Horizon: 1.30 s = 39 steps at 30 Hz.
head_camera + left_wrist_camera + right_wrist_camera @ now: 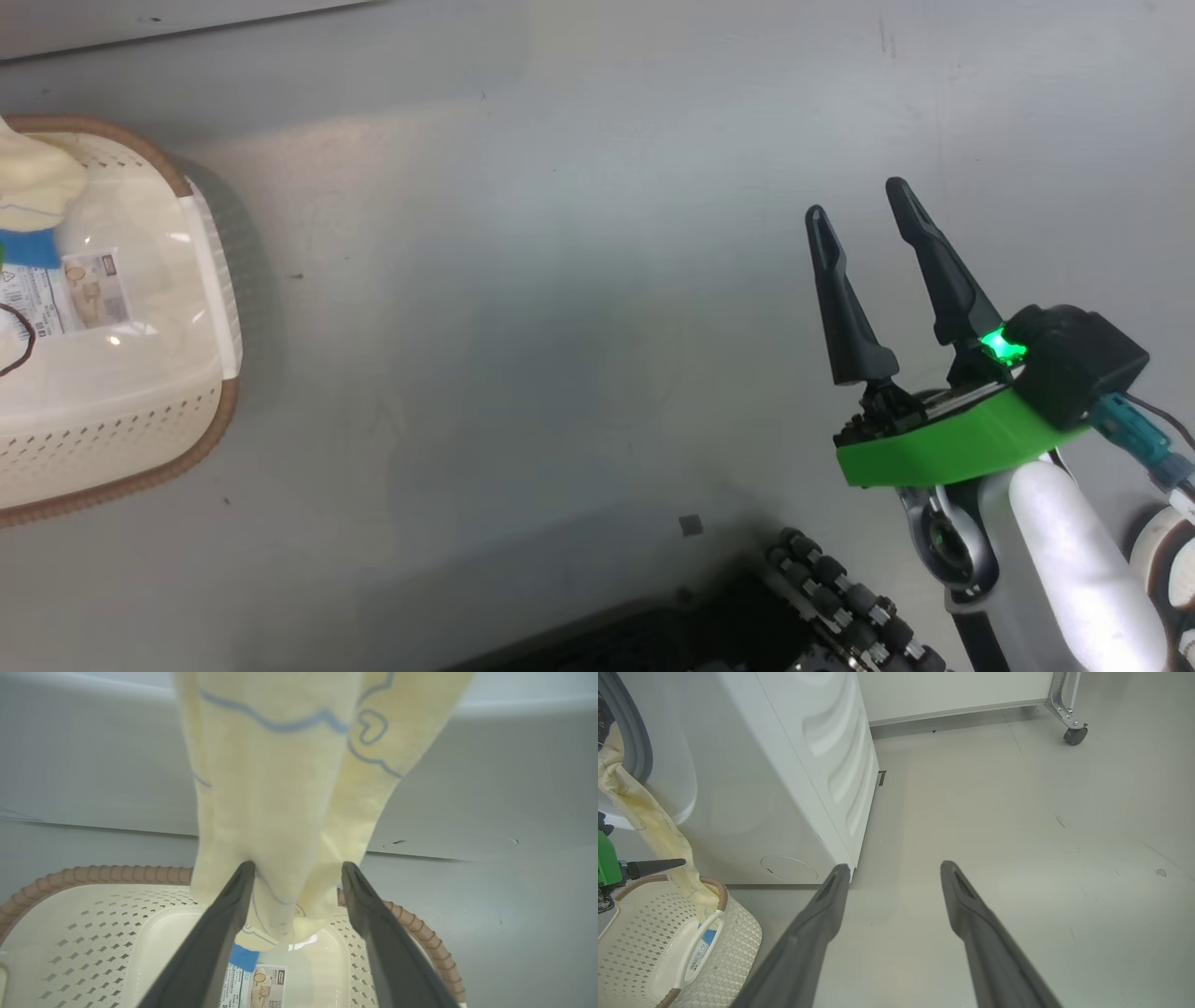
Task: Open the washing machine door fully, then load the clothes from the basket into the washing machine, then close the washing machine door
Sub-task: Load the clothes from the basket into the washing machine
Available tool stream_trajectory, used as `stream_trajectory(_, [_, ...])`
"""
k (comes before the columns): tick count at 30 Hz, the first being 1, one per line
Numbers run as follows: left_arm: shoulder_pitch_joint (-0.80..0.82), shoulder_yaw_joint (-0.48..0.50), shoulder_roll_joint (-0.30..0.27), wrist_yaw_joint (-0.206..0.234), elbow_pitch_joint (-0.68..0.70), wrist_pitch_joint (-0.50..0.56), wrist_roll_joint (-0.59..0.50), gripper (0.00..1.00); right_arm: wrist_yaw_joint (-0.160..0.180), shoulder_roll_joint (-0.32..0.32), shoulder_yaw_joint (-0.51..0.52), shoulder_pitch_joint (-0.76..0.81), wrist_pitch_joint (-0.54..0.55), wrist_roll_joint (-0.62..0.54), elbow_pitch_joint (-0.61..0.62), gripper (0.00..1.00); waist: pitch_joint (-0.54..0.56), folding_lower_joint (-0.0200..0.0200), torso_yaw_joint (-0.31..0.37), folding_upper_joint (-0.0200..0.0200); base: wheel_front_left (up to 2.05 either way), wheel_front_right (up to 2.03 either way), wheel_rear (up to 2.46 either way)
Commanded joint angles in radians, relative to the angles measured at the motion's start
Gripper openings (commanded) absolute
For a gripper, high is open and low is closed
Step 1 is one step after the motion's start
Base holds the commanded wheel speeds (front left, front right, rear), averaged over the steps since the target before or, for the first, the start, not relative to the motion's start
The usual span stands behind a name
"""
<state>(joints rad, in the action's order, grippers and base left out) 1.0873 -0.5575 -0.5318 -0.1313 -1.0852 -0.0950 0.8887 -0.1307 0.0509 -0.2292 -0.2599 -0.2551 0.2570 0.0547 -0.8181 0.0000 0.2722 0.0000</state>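
A cream-yellow piece of the clothes (654, 826) hangs from the grey-gasketed opening of the white washing machine (784, 765) down into the basket (738, 933). In the left wrist view this cloth (280, 788) drapes between the tips of my left gripper (296, 868), whose jaws stand wide apart above the basket rim (93, 875). Its left fingertip (245, 870) touches the fabric. My right gripper (859, 201) hovers open and empty over bare floor, well right of the basket (140, 481). The washing machine door is out of view.
A paper label (65, 294) and a blue patch (28, 247) lie on the basket floor. My dark wheeled base (794, 607) is at the bottom of the head view. A castor on a metal leg (1073, 732) stands far off by the wall.
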Motion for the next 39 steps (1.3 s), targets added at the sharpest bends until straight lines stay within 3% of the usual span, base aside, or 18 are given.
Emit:
stream_trajectory(1, [0.015, 0.017, -0.054, 0.001, 0.005, 0.006, 0.018, 0.3, 0.0, -0.001, -0.018, 0.012, -0.007, 0.005, 0.033, 1.0, -0.002, 0.0, -0.001, 0.0, 0.0, 0.0, 0.0])
stream_trajectory(2, [0.018, 0.013, -0.053, 0.001, 0.008, 0.008, 0.03, 0.0, 0.0, -0.001, -0.018, 0.012, -0.007, 0.004, 0.033, 1.0, -0.003, 0.0, -0.002, 0.0, 0.0, 0.0, 0.0])
stream_trajectory(10, [0.012, -0.045, -0.063, 0.001, 0.029, -0.016, 0.083, 0.0, 0.0, -0.001, -0.015, 0.001, -0.007, 0.002, 0.031, 1.0, 0.007, 0.0, -0.018, 0.0, 0.0, 0.0, 0.0])
stream_trajectory(23, [-0.065, -0.132, -0.107, 0.001, 0.174, -0.159, 0.139, 0.0, 0.0, -0.001, -0.017, -0.021, -0.007, -0.006, -0.023, 1.0, 0.149, 0.0, -0.101, 0.0, 0.0, 0.0, 0.0])
stream_trajectory(31, [-0.091, -0.015, -0.211, 0.001, 0.335, -0.166, 0.08, 0.0, 0.0, -0.001, -0.026, -0.025, -0.007, 0.01, -0.056, 1.0, 0.208, 0.0, -0.124, 0.0, 0.0, 0.0, 0.0])
stream_trajectory(39, [-0.082, 0.093, -0.306, 0.001, 0.475, -0.167, 0.019, 0.0, 0.0, -0.001, -0.044, -0.032, -0.007, 0.039, -0.059, 1.0, 0.189, 0.0, -0.112, 0.0, 0.0, 0.0, 0.0])
